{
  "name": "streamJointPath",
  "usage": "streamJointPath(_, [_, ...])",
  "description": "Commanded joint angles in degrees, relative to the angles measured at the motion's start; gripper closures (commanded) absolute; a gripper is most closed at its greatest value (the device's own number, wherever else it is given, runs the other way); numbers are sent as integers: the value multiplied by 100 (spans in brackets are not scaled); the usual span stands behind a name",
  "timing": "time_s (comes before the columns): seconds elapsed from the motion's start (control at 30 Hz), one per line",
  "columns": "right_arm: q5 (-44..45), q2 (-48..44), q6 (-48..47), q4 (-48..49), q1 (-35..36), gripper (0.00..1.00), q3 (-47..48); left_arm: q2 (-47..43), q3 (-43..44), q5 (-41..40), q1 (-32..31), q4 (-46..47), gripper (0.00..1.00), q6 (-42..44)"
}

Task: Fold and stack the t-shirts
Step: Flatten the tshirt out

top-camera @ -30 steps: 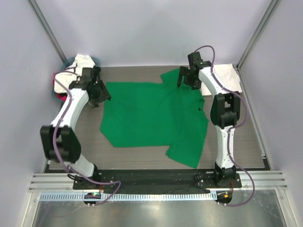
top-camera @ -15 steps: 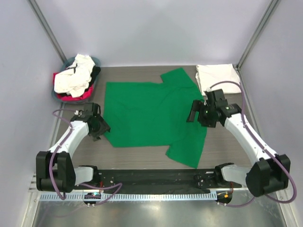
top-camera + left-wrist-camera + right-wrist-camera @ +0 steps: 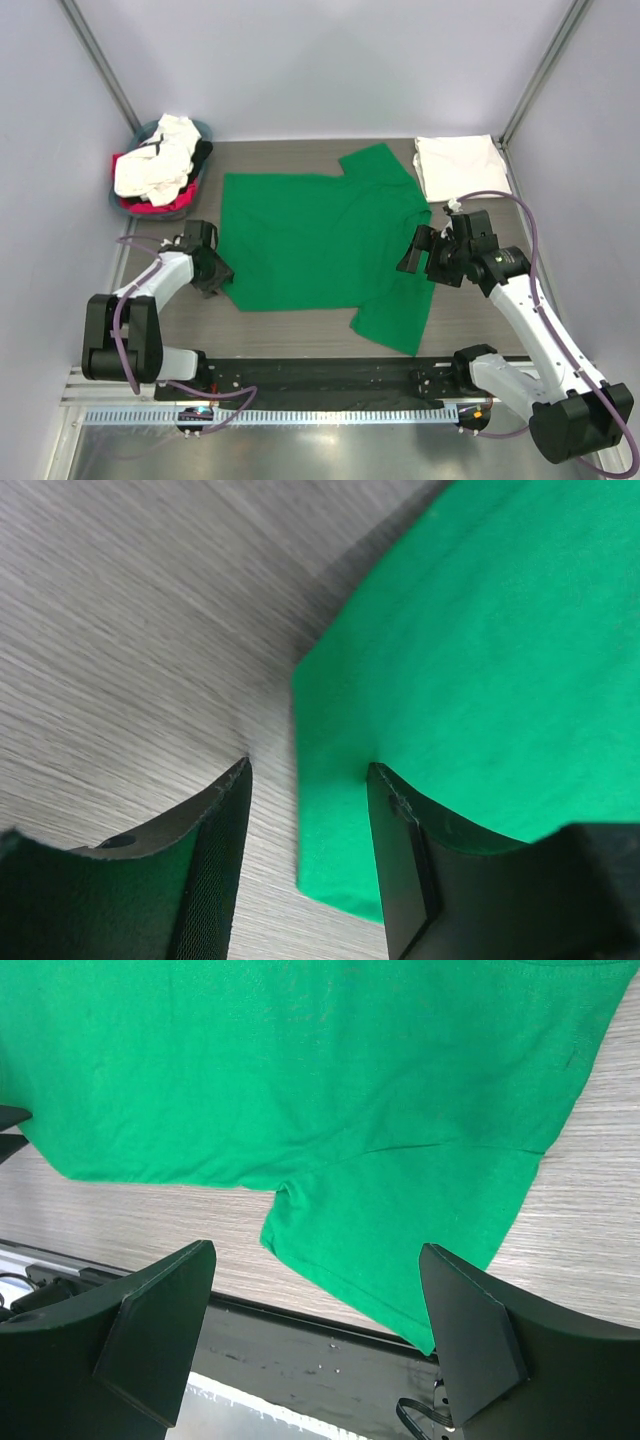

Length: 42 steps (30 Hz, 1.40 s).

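Note:
A bright green t-shirt point(image 3: 320, 240) lies spread flat on the wooden table, one sleeve toward the far right and one toward the near right. My left gripper point(image 3: 212, 270) sits low at the shirt's near-left corner. In the left wrist view its jaws point(image 3: 310, 780) are open and straddle the green hem edge point(image 3: 330, 860), with a gap on both sides. My right gripper point(image 3: 412, 250) hovers open above the shirt's right side, and the near sleeve point(image 3: 400, 1250) shows between its wide fingers point(image 3: 318, 1250). A folded white t-shirt point(image 3: 460, 165) lies at the far right.
A round grey-blue basket point(image 3: 196, 125) at the far left holds crumpled white, pink-red and black shirts point(image 3: 155, 170). A black rail point(image 3: 320, 375) runs along the near table edge, just below the green sleeve. Grey walls close in on both sides.
Both arms drew back from the shirt's far edge toward the near side. The left gripper dropped to the near-left corner and its jaws narrowed. The right gripper moved over the right side.

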Motion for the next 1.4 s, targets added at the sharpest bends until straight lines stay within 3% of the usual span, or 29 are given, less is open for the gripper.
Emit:
streamJointPath(0.0, [-80,-98,-25,-28,30,10,54,3,-65,-189,26,237,48,-133])
streamJointPath(0.13, [-54,-106,-60,-28,22,10,1,169,-101,-154,17,464,52,-107])
streamJointPath(0.23, [-28,-106,-104,-28,30,10,-51,477,39,-75,17,667,71,59])
streamJointPath(0.27, [-19,-115,-96,-28,22,10,-60,625,214,-40,8,641,87,130])
streamJointPath(0.37, [-10,-159,-104,-28,22,10,-60,610,705,-170,-114,194,100,350])
streamJointPath(0.53, [43,-220,-96,-63,22,10,-17,460,1857,-487,-439,-869,100,605])
streamJointPath(0.63, [25,-238,-69,-90,30,10,-25,1141,3034,-514,-747,-1511,93,825])
streamJointPath(0.7, [34,-273,-34,-81,13,9,-43,1723,4184,-400,-1107,-2097,75,1165])
streamJointPath(0.73, [8,-282,-34,-81,30,9,-34,2543,4667,-443,-1247,-2466,63,1299])
streamJointPath(0.77, [-10,-317,1,-81,22,9,-34,2926,5786,-548,-1553,-2949,46,1404])
streamJointPath(0.8, [-27,-335,18,-98,22,9,-25,3313,6284,-1114,-1722,-3737,40,1527])
streamJointPath(0.87, [-54,-422,54,-134,22,9,10,3737,6989,-1436,-2090,-4060,30,1572])
streamJointPath(1.03, [69,-651,54,-345,21,9,80,2879,5608,-1252,-2084,-3025,27,1213])
streamJointPath(1.23, [43,-774,89,-424,22,9,-34,1771,3972,-998,-1576,-2014,34,826])
streamJointPath(1.37, [43,-783,106,-424,22,9,-69,1296,3319,-603,-1162,-1374,39,729])
